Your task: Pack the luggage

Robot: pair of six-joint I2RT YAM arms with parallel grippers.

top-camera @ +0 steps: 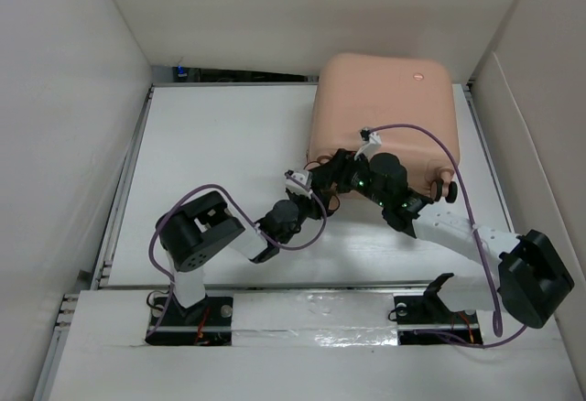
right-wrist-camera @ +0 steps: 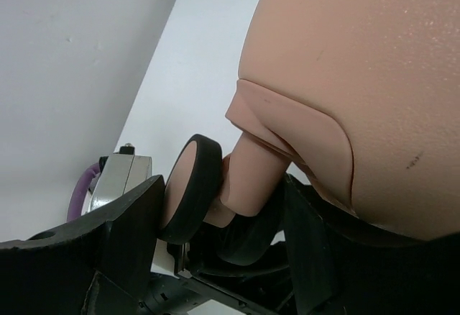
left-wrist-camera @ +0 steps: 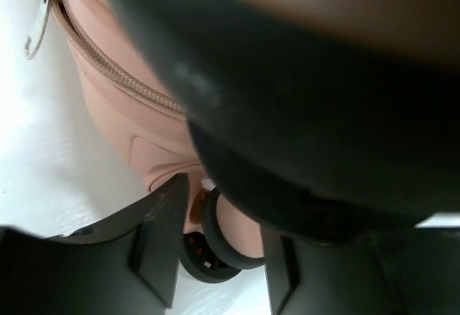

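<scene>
Luggage [top-camera: 385, 108] lies flat and closed on the tabletop [top-camera: 220, 145]. Its wheeled end faces the arm bases, so its wheel-to-top axis runs away from them. Both tools meet its near-left corner, the left tool [left-wrist-camera: 221, 218] lower than the right tool [right-wrist-camera: 221, 185]. Each straddles a caster wheel [left-wrist-camera: 215, 254]; whether either clamps it, cannot tell. Judgement: the shell needs opening before packing.

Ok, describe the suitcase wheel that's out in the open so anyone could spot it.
Find the peach-pink suitcase at the far right of the white table. On its near edge, right of where the two arms meet, a small pink-and-black caster wheel sticks out. It's the only wheel in plain sight from above.
</scene>
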